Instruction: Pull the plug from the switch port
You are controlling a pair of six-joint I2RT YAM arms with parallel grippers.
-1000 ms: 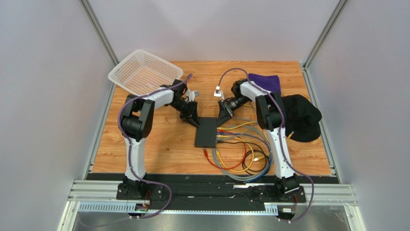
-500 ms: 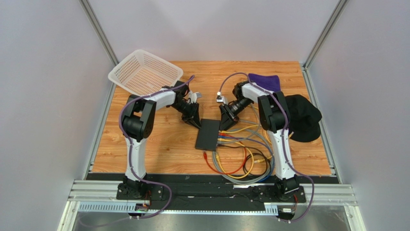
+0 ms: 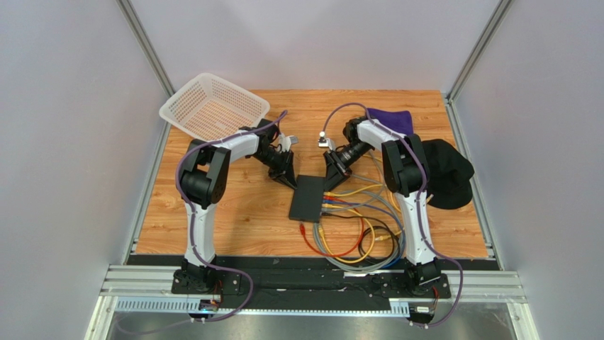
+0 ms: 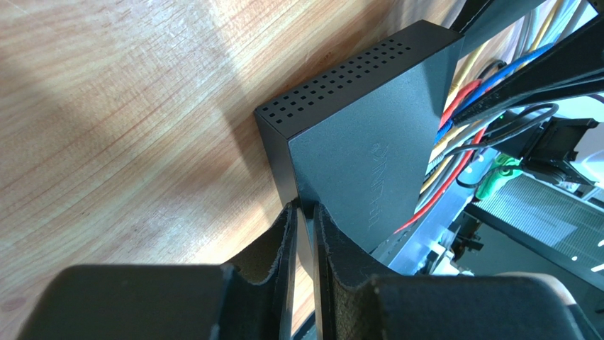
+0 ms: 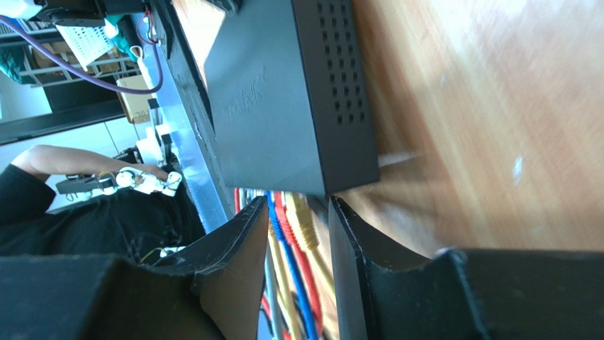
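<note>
The switch (image 3: 306,197) is a flat matte-black box lying mid-table, with yellow, red, blue and grey cables (image 3: 352,228) plugged into its right edge. My left gripper (image 3: 291,178) is at its far left corner. In the left wrist view the switch (image 4: 354,142) fills the middle, and the gripper (image 4: 303,210) is closed to a thin slit with its tips against the box's edge. My right gripper (image 3: 329,180) is at the far right corner. In the right wrist view it (image 5: 298,212) is open, with the yellow plug (image 5: 305,221), red plug (image 5: 287,225) and blue plug (image 5: 275,219) between its fingers below the switch (image 5: 283,99).
A white mesh basket (image 3: 213,106) stands at the back left. A purple cloth (image 3: 391,120) and a black cap (image 3: 445,173) lie at the right. Cable loops spread toward the table's front edge, with loose red and yellow plug ends (image 3: 310,228) near the switch.
My right gripper has moved toward the switch's socket edge, so its open fingers now straddle the plugs. The left gripper has shifted slightly against the switch's corner.
</note>
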